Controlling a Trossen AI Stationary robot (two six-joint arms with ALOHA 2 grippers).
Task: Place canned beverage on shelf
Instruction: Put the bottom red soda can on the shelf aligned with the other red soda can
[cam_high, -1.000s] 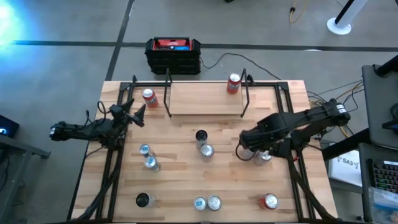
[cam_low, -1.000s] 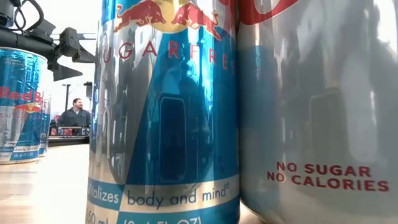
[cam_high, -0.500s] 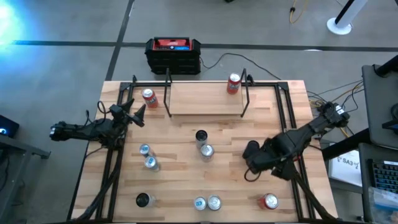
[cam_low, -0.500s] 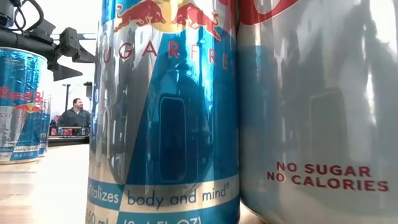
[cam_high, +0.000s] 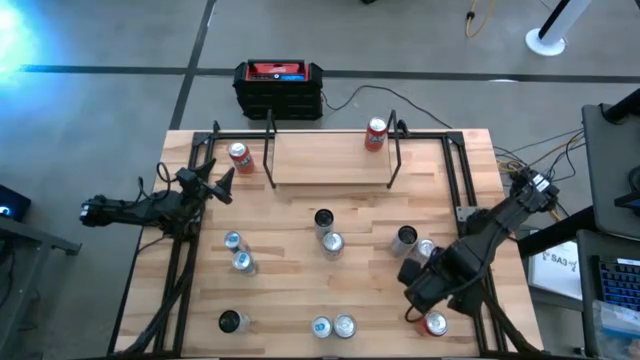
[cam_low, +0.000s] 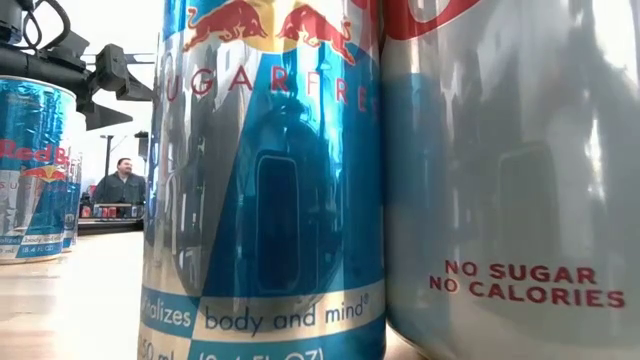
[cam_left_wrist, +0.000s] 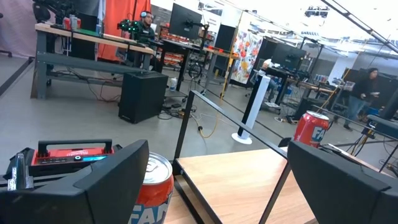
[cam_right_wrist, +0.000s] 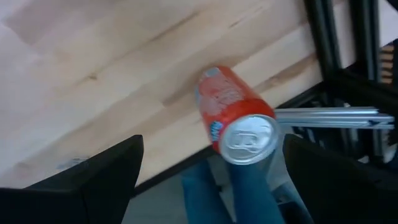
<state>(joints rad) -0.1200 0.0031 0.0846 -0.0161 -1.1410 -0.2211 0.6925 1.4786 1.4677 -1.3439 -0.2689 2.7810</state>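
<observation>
A red can (cam_right_wrist: 231, 112) stands upright on the table near its front right corner (cam_high: 435, 323). My right gripper (cam_high: 418, 300) hovers over it, open, its fingers (cam_right_wrist: 106, 174) apart on either side of the can without touching it. The shelf (cam_high: 330, 160), a light wood board on thin black posts, stands at the far middle. My left gripper (cam_high: 215, 185) waits open at the table's left, facing the shelf (cam_left_wrist: 249, 180). One red can (cam_high: 238, 155) stands left of the shelf, another (cam_high: 375, 133) at its far right corner.
Several silver and blue cans stand about the table: two (cam_high: 327, 230) in the middle, two (cam_high: 414, 243) to their right, two (cam_high: 237, 251) at the left, three along the front edge (cam_high: 332, 326). A black box with a red top (cam_high: 278, 85) sits beyond the far edge.
My right gripper has gone from beside the two silver cans at the middle right toward the table's near edge, and now hangs over the red can at the front right. The two silver cans now show uncovered.
</observation>
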